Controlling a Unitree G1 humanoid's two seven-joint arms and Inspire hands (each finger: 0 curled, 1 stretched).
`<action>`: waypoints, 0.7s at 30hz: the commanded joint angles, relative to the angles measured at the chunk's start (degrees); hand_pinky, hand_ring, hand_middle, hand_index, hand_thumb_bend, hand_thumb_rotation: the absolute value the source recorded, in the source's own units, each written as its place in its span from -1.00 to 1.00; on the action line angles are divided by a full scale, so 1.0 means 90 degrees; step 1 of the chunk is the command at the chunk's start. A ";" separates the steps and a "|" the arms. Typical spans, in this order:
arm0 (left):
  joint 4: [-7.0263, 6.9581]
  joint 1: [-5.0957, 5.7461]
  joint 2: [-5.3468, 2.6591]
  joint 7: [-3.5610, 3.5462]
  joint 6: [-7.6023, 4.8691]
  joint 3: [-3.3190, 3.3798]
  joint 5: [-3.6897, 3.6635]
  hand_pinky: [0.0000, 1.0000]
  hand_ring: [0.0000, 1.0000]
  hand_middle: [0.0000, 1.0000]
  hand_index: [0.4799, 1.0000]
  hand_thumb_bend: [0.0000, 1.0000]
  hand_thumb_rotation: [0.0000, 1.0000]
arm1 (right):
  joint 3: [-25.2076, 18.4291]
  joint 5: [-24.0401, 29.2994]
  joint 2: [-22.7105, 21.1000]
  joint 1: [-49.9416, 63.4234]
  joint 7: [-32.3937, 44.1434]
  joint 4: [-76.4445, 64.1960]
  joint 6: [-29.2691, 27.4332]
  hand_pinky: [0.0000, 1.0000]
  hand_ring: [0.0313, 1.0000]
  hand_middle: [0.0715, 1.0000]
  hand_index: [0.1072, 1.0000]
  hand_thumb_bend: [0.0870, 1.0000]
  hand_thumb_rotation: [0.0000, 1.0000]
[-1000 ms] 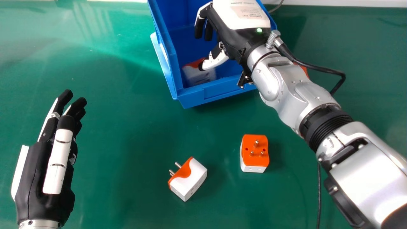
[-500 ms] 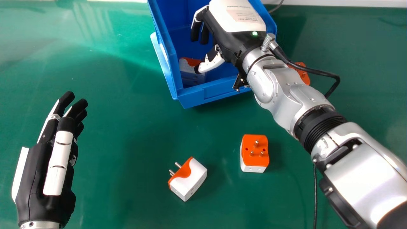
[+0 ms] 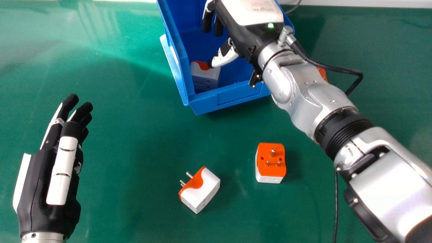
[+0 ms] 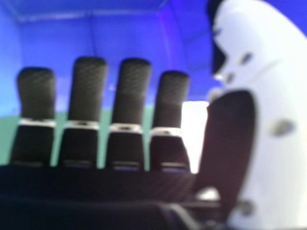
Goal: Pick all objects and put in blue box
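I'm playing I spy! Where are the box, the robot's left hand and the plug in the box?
Box [image 3: 233, 96]: head view, its front wall.
Left hand [image 3: 63, 163]: head view, its thumb.
Plug in the box [image 3: 201, 75]: head view, its white side.

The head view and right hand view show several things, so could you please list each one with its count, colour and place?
box: 1, blue, far side of the table, centre
plugs: 3, orange and white; one in the box, two on the table nearer the camera
part-hidden thing: 1, orange where visible, behind the right arm
table: 1, green, under everything
table cable: 1, black, near the right arm
left hand: 1, black and white, over the table's left
right hand: 1, black and white, at the box
right arm: 1, silver, from the right
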 commanded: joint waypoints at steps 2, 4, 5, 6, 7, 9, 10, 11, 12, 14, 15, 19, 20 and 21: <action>-0.0036 -0.0002 0.0071 -0.0024 -0.0131 0.0044 0.0008 0.99 0.89 0.82 0.72 0.21 0.54 | 0.0042 -0.0141 -0.0318 0.0135 0.0003 -0.0672 -0.0016 -0.37 -0.13 0.05 -0.01 -0.12 -1.00; -0.0017 -0.0019 0.0070 -0.0039 -0.0129 0.0047 -0.0012 0.99 0.90 0.82 0.73 0.19 0.55 | 0.0078 -0.0253 -0.0506 0.0327 0.0083 -0.1133 0.0047 -0.19 0.04 0.19 0.12 0.06 -1.00; -0.0011 -0.0024 0.0074 -0.0046 -0.0130 0.0047 -0.0012 0.99 0.90 0.82 0.73 0.19 0.55 | 0.0078 -0.0296 -0.0588 0.0428 0.0141 -0.1366 0.0094 -0.19 0.04 0.19 0.12 0.06 -1.00; -0.0016 -0.0025 0.0082 -0.0056 -0.0118 0.0046 -0.0020 0.99 0.89 0.82 0.72 0.19 0.56 | 0.0060 -0.0341 -0.0680 0.0556 0.0207 -0.1646 0.0146 -0.12 0.11 0.24 0.17 0.13 -1.00; -0.0013 -0.0029 0.0093 -0.0078 -0.0114 0.0047 -0.0036 0.99 0.89 0.82 0.71 0.19 0.56 | 0.0032 -0.0378 -0.0762 0.0688 0.0267 -0.1922 0.0204 -0.05 0.17 0.28 0.22 0.17 -1.00; -0.0023 -0.0034 0.0097 -0.0079 -0.0088 0.0053 -0.0057 0.99 0.89 0.81 0.71 0.19 0.56 | -0.0017 -0.0458 -0.0924 0.0959 0.0377 -0.2482 0.0328 0.00 0.22 0.33 0.27 0.23 -1.00; -0.0030 -0.0036 0.0102 -0.0078 -0.0077 0.0052 -0.0058 0.99 0.89 0.81 0.71 0.19 0.56 | -0.0035 -0.0501 -0.1007 0.1089 0.0481 -0.2770 0.0407 0.05 0.27 0.36 0.30 0.28 -1.00; -0.0030 -0.0041 0.0110 -0.0081 -0.0076 0.0050 -0.0056 0.99 0.89 0.81 0.70 0.19 0.56 | -0.0058 -0.0543 -0.1087 0.1222 0.0599 -0.3064 0.0488 0.10 0.33 0.40 0.34 0.35 -1.00; -0.0019 -0.0047 0.0129 -0.0097 -0.0085 0.0047 -0.0049 1.00 0.89 0.81 0.69 0.19 0.56 | -0.0079 -0.0599 -0.1173 0.1354 0.0708 -0.3361 0.0557 0.16 0.38 0.45 0.38 0.39 -1.00; -0.0014 -0.0056 0.0144 -0.0115 -0.0081 0.0043 -0.0068 1.00 0.89 0.81 0.69 0.19 0.56 | -0.0124 -0.0699 -0.1337 0.1608 0.0903 -0.3916 0.0667 0.21 0.44 0.50 0.42 0.42 -0.99; -0.0014 -0.0057 0.0151 -0.0118 -0.0082 0.0042 -0.0070 1.00 0.89 0.81 0.69 0.19 0.56 | -0.0152 -0.0726 -0.1416 0.1730 0.1035 -0.4192 0.0731 0.26 0.49 0.54 0.47 0.46 -0.96; -0.0032 -0.0049 0.0174 -0.0123 -0.0086 0.0029 -0.0051 1.00 0.89 0.81 0.70 0.18 0.57 | -0.0325 -0.0860 -0.1702 0.2283 0.1532 -0.5285 0.0972 0.42 0.66 0.68 0.60 0.52 -0.84; -0.0039 -0.0047 0.0177 -0.0120 -0.0078 0.0029 -0.0050 1.00 0.88 0.81 0.70 0.18 0.57 | -0.0378 -0.0889 -0.1763 0.2428 0.1620 -0.5526 0.1009 0.46 0.69 0.71 0.63 0.53 -0.81; -0.0045 -0.0047 0.0178 -0.0112 -0.0060 0.0031 -0.0050 1.00 0.88 0.81 0.70 0.18 0.57 | -0.0431 -0.0911 -0.1835 0.2587 0.1752 -0.5797 0.1070 0.46 0.69 0.71 0.63 0.53 -0.81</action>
